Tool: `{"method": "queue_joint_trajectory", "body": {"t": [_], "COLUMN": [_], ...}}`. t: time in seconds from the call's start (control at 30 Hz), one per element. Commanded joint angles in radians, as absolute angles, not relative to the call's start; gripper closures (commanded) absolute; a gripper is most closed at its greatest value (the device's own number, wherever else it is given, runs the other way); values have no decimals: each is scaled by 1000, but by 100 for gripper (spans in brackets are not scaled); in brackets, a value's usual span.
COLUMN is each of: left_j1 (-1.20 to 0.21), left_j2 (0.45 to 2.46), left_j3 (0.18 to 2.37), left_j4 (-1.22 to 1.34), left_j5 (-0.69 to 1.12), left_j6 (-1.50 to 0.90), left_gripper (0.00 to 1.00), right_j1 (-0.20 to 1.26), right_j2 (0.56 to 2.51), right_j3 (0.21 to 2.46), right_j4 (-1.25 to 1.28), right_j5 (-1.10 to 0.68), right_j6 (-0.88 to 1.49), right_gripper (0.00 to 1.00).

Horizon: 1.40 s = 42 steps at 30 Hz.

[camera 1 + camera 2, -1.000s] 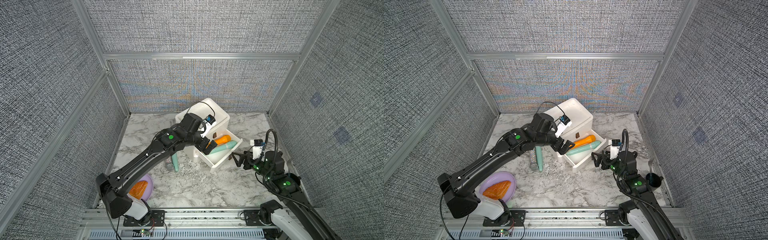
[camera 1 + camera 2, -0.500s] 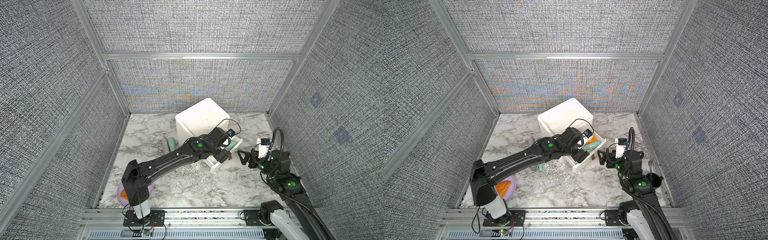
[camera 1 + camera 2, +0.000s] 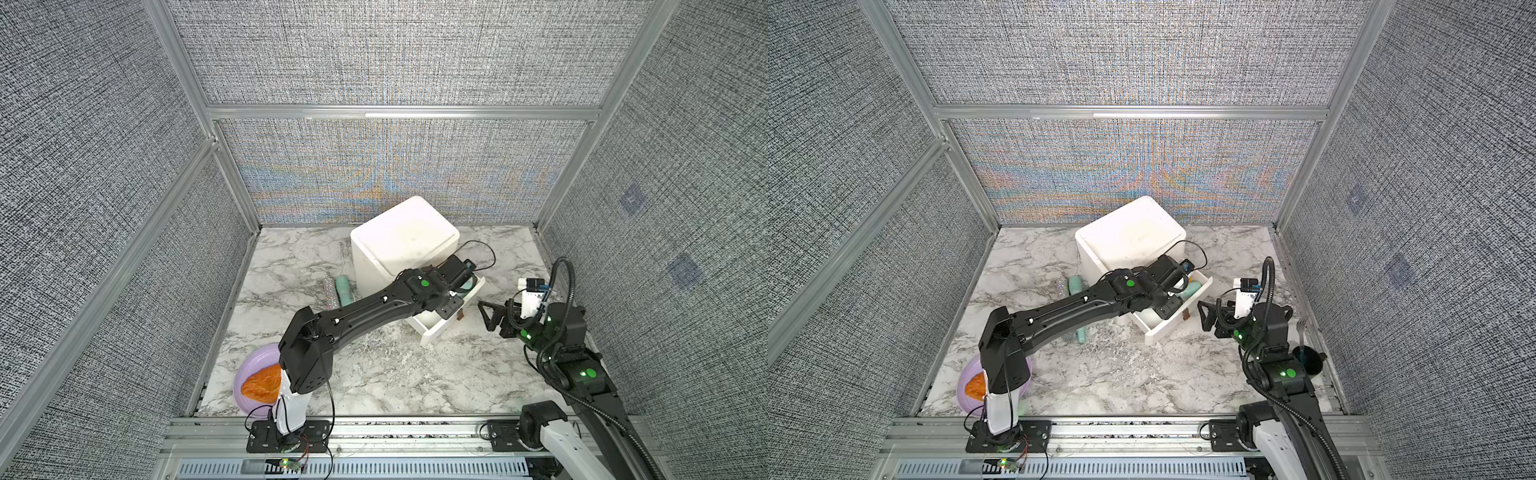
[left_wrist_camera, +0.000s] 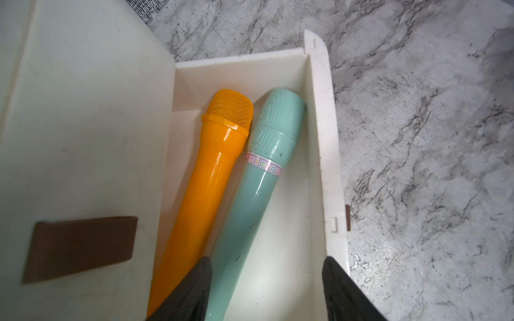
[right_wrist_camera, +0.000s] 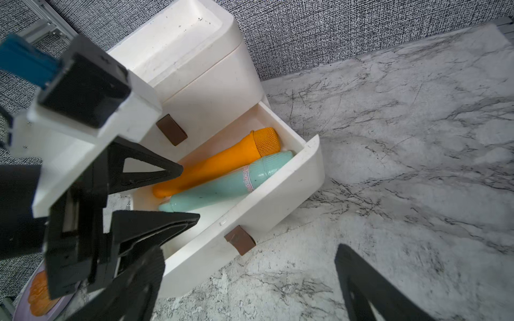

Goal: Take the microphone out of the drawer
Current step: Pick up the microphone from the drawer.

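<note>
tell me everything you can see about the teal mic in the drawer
The teal mic is glossy pale plastic: a ribbed rounded head, a pastel band reading "microp..." at the neck, a smooth handle with dark specks. It lies flat in the open drawer, on the front-wall side, against the orange mic, its head near a corner. The left gripper hovers part open above the drawer, not visibly clamping it.

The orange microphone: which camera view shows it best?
The left wrist view: the orange microphone lies there large and sharp, mesh head and most of its handle, in the drawer. The right wrist view shows it nearly whole but smaller. In both top views the left arm hides it.
</note>
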<state>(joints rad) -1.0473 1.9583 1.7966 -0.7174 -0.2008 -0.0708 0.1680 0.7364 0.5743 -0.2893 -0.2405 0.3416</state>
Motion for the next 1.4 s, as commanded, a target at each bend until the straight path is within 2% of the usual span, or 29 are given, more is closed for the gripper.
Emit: {"method": "queue_joint_trajectory", "body": {"t": [0.0,0.2,0.53,0.67,1.17,1.37], "left_j1": [-1028,-1007,-1003,-1003,-999,-999], "left_j2": [1972,2028,2125,2141,2169,2178], "left_j3": [1814,1849,1923,1924,1917,1922], "left_j4": [-777,-844,-876,-878,-872,-873], "left_j5": [-133,-73,-165,-156,-135,-133], "left_j6": [-33,27,25,31,42,42], "left_gripper": [35,34,35,42,51,62], "right_j1": [160,145,133,129,122,120], "right_j2": [745,749,749,753,759,753], "right_j3": [579,580,578,578,572,572], "right_j4": [-280,-278,-276,-272,-262,-263], "right_j5": [-234,-245,-257,-261,-272,-273], "right_j6": [342,341,337,335,331,331], "right_gripper": [2,2,2,2,2,2]}}
